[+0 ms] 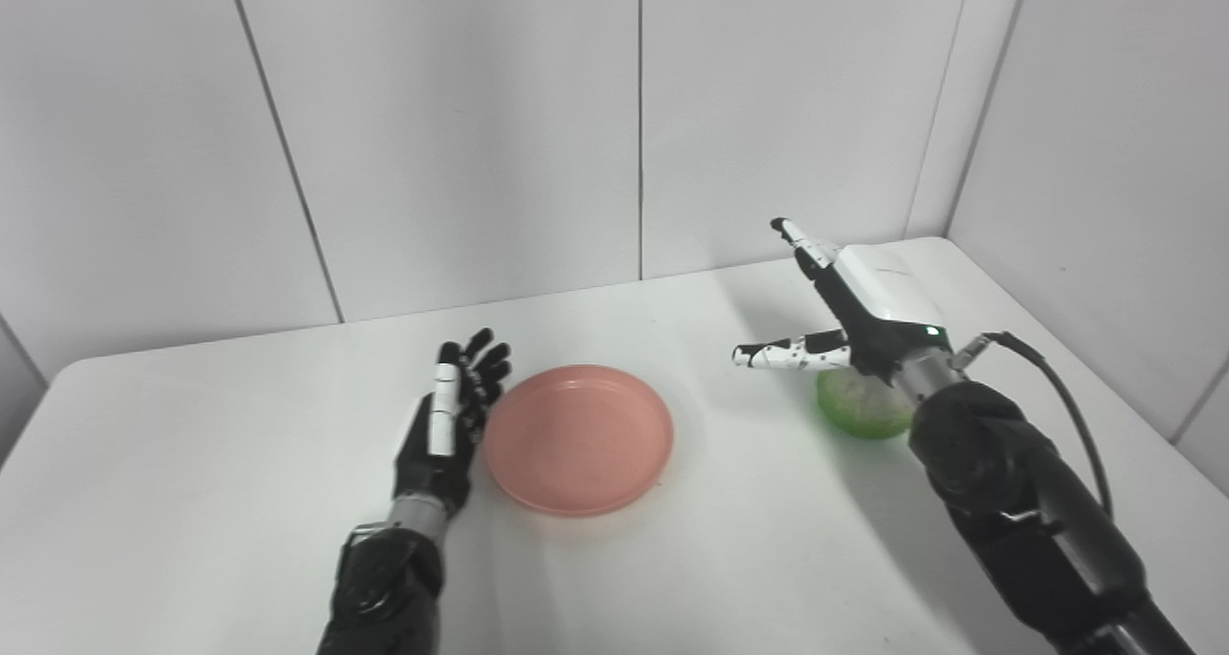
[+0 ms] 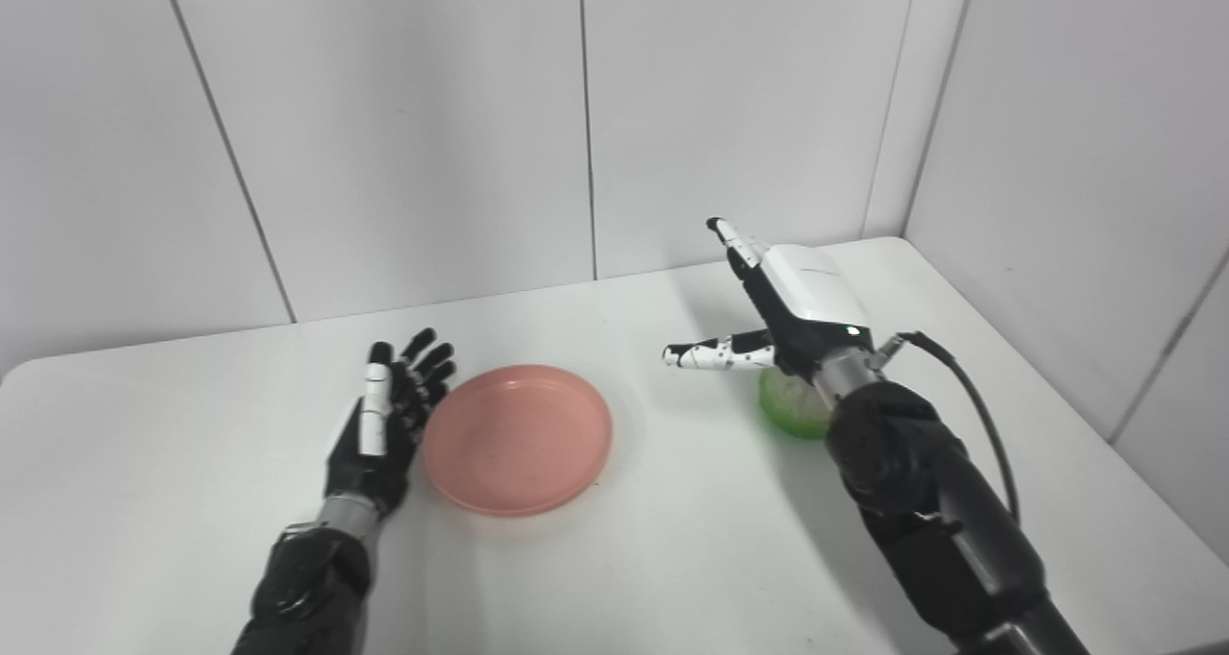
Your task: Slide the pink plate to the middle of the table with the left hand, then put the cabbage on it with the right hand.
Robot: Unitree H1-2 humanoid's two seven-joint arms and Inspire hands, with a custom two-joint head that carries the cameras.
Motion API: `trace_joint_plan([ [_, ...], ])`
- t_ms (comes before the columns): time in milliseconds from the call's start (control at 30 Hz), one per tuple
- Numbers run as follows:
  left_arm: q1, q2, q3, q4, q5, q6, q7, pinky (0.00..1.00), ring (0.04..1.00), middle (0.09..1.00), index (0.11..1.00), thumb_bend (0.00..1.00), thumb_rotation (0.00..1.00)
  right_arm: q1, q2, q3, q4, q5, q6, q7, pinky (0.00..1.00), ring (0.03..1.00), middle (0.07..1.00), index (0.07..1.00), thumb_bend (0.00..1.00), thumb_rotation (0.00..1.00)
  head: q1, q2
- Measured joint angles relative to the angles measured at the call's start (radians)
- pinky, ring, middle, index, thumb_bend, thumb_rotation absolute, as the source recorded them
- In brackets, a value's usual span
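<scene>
While the left hand [image 1: 444, 434] rests open with its fingers spread against the left rim of the shallow round pink plastic plate [image 1: 577, 439], the right hand [image 1: 850, 319] hovers open, holding nothing. Just under its wrist sits the small round green cabbage [image 1: 857, 407], partly hidden. It looks light and slightly yielding; a grasp from above around its widest part seems best.

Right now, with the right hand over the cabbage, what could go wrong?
The cabbage is partly hidden under the open right hand and wrist, so the grasp may close off-center and roll it. The left hand rests open beside the pink plate; a bump could shift the plate.
</scene>
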Motion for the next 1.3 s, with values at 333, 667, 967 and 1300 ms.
trace_joint_plan([
  [333, 0.0, 0.011, 0.004, 0.0, 0.0, -0.001, -0.012, 0.97, 0.921, 0.888, 0.882, 0.83, 1.0, -0.001, -0.049, 0.02, 0.041, -0.092, 0.009, 0.033, 0.97, 0.938, 0.931, 0.952, 0.99, 0.6, -0.046, 0.006],
  [667, -0.002, 0.024, 0.011, 0.004, 0.0, -0.003, -0.022, 0.96, 0.922, 0.893, 0.883, 0.82, 1.0, -0.001, -0.053, 0.031, 0.101, -0.143, 0.016, 0.073, 1.0, 0.944, 0.941, 0.952, 1.0, 0.59, -0.051, 0.008],
  [967, -0.001, 0.025, 0.011, 0.001, 0.0, -0.002, -0.027, 0.96, 0.922, 0.894, 0.884, 0.81, 1.0, 0.003, -0.049, 0.006, 0.173, -0.098, 0.017, 0.095, 0.84, 0.913, 0.931, 0.919, 1.0, 0.42, -0.043, 0.012],
  [1300, 0.009, 0.026, 0.01, -0.015, 0.0, 0.001, -0.038, 0.95, 0.926, 0.897, 0.89, 0.82, 1.0, -0.007, -0.039, -0.006, 0.211, -0.027, 0.022, 0.072, 0.66, 0.862, 0.928, 0.872, 0.95, 0.17, -0.032, 0.017],
])
